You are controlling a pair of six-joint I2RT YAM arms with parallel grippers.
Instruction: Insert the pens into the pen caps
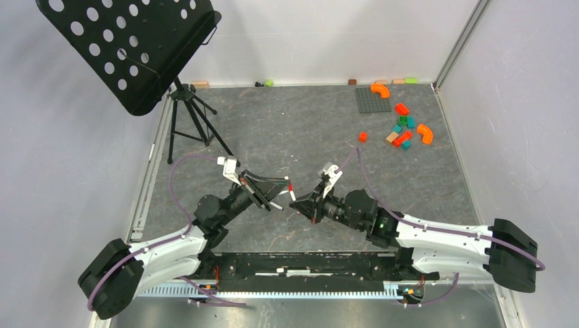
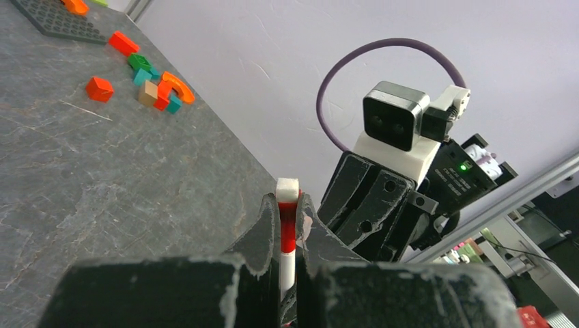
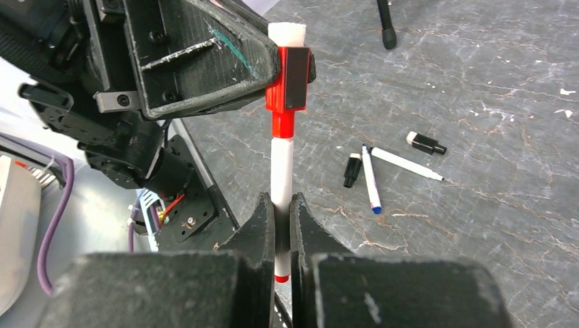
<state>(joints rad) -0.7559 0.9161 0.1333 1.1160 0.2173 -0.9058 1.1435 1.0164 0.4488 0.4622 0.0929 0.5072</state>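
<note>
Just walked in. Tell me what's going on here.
The left gripper is shut on a red cap and the right gripper on a white pen, held in line above the table with the pen's end at the cap's mouth; how far it is seated is unclear. Two more pens and two black caps lie loose on the table.

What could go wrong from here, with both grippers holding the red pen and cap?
1. The left gripper pinches the red cap and the right gripper grips the pen in mid-air. Any sideways drift could bend the pen or twist it loose.
2. Whether the cap is fully seated is unclear, so letting go early might leave it half on.
</note>
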